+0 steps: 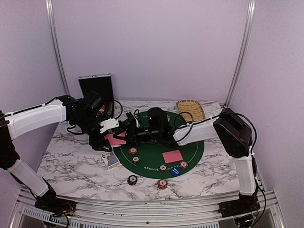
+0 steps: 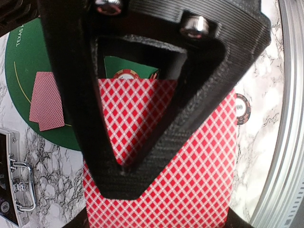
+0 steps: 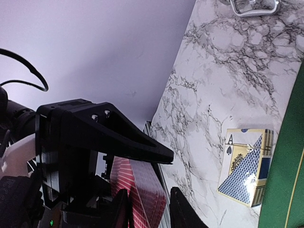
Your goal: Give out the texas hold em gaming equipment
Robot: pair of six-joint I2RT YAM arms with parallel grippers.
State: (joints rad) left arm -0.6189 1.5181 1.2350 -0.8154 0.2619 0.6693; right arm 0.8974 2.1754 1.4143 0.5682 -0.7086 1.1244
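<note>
At the table's near edge: two poker chips lie on the bare marble table, just off the green mat.
Mat's near rim: more striped chips sit here, and a blue button disc lies just beside one of them.
Card pair: two red-backed cards lie face down on the mat, overlapping, right of centre.
Card box: blue-patterned with an ace printed on it, it lies on the marble at the mat's left edge.
My left gripper: it is clamped on a red-backed stack, held over the mat's left edge; one chip shows past the stack's far edge in the left wrist view.
My right gripper: its fingers stand apart with the stack's edge between them; whether they touch it I cannot tell.
Far right: a woven tray sits beyond the mat.
Far left: a silver case with black lining stands by the back wall.
</note>
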